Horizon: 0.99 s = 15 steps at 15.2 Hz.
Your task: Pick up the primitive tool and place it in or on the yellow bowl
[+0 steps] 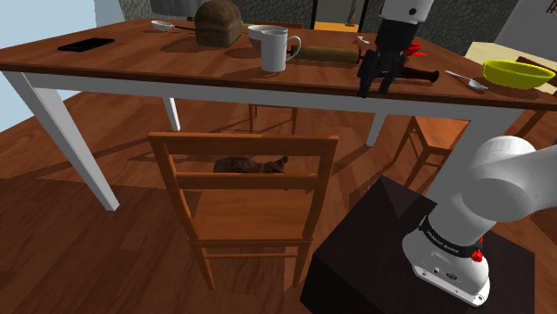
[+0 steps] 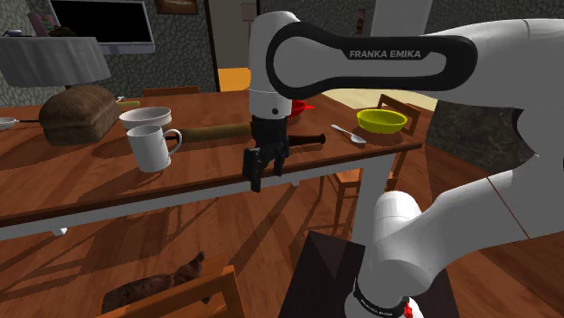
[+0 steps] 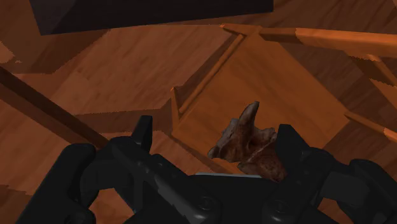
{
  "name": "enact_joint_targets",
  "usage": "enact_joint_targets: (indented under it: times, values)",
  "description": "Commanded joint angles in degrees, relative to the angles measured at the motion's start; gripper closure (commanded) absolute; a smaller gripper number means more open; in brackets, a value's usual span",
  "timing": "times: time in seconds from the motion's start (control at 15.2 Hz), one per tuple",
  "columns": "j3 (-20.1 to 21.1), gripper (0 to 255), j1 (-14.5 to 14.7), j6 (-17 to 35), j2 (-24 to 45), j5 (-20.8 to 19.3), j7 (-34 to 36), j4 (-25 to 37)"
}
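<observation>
The primitive tool is a rough brown, stone-like lump with a pointed end. It lies low down, apparently on the seat of the wooden chair, seen through the backrest rails. It also shows in the second exterior view as the tool. My gripper hangs at the table's near edge, pointing down, well above the tool. The wrist view has the tool far below, between my open fingers, untouched. The yellow bowl stands on the table at the shoulder view's right, also seen as the bowl.
The wooden table carries a white mug, a white bowl, a bread loaf, a rolling pin, a phone, a spoon and a dark-handled item. My dark stand is beside the chair.
</observation>
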Motion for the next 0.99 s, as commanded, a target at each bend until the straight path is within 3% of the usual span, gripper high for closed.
enact_joint_targets:
  times: [0.0,0.46,0.92]
  values:
    - [0.00,0,0.00,0.00,0.00,0.00,0.00,0.00]
    - [-12.30,0,1.98,-5.60,-0.48,-8.49,-22.80,4.18]
    - [-24.53,0,6.24,-9.13,5.52,-15.43,-46.10,13.99]
